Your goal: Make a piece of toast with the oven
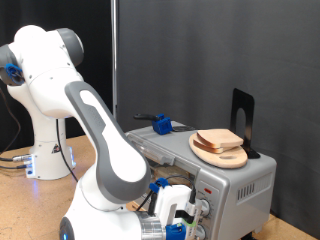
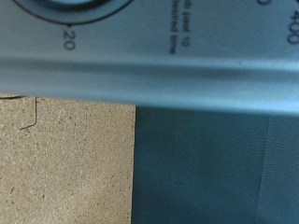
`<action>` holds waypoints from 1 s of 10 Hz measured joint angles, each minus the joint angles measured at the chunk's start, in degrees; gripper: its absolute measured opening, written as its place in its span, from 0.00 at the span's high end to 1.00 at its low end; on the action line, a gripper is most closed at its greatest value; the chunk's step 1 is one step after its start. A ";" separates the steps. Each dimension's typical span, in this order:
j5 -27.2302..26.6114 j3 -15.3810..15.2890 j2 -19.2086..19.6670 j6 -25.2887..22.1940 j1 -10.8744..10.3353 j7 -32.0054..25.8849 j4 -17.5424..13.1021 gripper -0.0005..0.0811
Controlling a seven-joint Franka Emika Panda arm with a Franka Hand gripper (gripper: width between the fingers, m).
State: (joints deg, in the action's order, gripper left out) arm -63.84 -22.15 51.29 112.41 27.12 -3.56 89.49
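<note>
Low in the exterior frame the hand [image 1: 185,222], its finger state impossible to tell, sits at the oven [image 1: 240,185] front by the dial, while the piece of toast [image 1: 218,140] lies on the wooden board [image 1: 222,152] atop it, apparently not yet toasted.

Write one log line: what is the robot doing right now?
gripper: at oven front, by knobs | bread: on wooden board atop oven | holding: nothing seen

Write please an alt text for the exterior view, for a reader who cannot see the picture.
A white robot arm bends down so that its gripper sits at the front of a silver-grey oven, at the picture's bottom edge. On top of the oven, bread slices lie on a round wooden board, with a black curtain behind.
</note>
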 joint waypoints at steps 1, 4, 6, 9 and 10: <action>-0.19 -0.08 0.00 0.36 -0.20 0.08 0.27 0.51; -1.15 -0.02 0.05 1.98 -0.31 0.16 1.06 0.87; -1.62 -0.02 0.05 2.02 -0.25 0.12 1.23 0.87; -6.58 -1.01 -0.71 4.27 0.66 -10.72 3.83 0.87; -9.56 -1.92 -1.08 5.37 1.57 -18.15 5.50 0.87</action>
State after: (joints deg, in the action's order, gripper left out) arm -73.40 -24.08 50.21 117.78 28.69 -21.71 94.99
